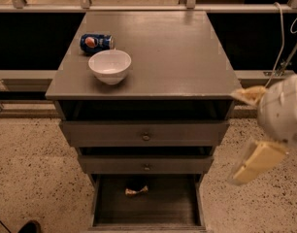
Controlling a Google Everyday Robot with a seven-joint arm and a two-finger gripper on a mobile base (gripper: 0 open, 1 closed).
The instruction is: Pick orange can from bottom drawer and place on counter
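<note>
**Counter** (177, 47): grey wooden top of the drawer cabinet, with a slight sheen.

**Upper drawers** (146, 133): two shallow fronts with small round knobs, stepped out below the counter's front edge.

**Bottom drawer** (153, 205): pulled out farthest, so its dark floor and tall side walls are open to view from above.

**Gripper** (243, 132): off the front-right corner, a little above the height of the counter top and well apart from the bottom drawer. Its two cream fingers (257, 161) look spread wide, and it has hold of nothing.

**White bowl** (109, 66): upright near the front-left corner.

**Blue can** (96, 42): on its side just behind the bowl, by the left edge.

**Orange can** (137, 191): small, crumpled and shiny, lying on the bottom drawer's floor. It sits toward the back and a little left of centre, close under the drawer front above it.

**Step in hand (judged):** the reach toward the drawer; the can is not yet grasped.

**Handling notes:**
- The arm must travel left and down from the front-right corner.
- It should enter the drawer from the front at a slant, since the drawer above overhangs the can.
- The fingers should straddle the can's narrow width and stay off the side walls.
- The close should be gentle, because the wrinkled metal will likely slip or deform.
- The lift should clear both knobbed fronts.
- The can should be set down toward the right edge, apart from the bowl and blue can.
</note>
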